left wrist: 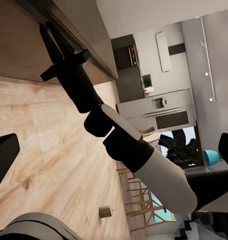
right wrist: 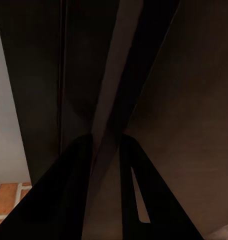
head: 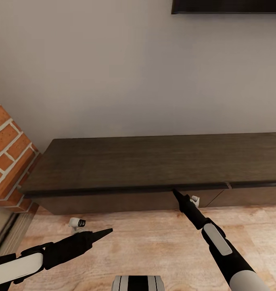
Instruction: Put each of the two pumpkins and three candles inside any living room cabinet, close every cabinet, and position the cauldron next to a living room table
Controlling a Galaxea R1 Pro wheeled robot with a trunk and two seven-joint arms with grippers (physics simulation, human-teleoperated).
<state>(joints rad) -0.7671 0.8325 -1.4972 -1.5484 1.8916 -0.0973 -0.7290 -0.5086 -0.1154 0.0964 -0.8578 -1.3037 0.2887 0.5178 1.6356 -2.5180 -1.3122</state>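
With right gripper [head: 175, 192] reaching forward and up, touching the front lip of the cabinet [head: 113, 161], just under its top board and above a drawer front [head: 113, 204]. Showing the fingers [right wrist: 59, 200] a little apart along that lip in the right wrist view; not managing to tell whether pinching it or only resting against it. Keeping left gripper [head: 109, 231] low over the floor [head: 154, 242], spread wide and holding nothing, well short of the cabinet. Facing the cabinet's long axis running side to side, so probably needing a straight pull back toward the trunk, with the right arm clearly the nearer. Seeing no pumpkins or candles for certain.
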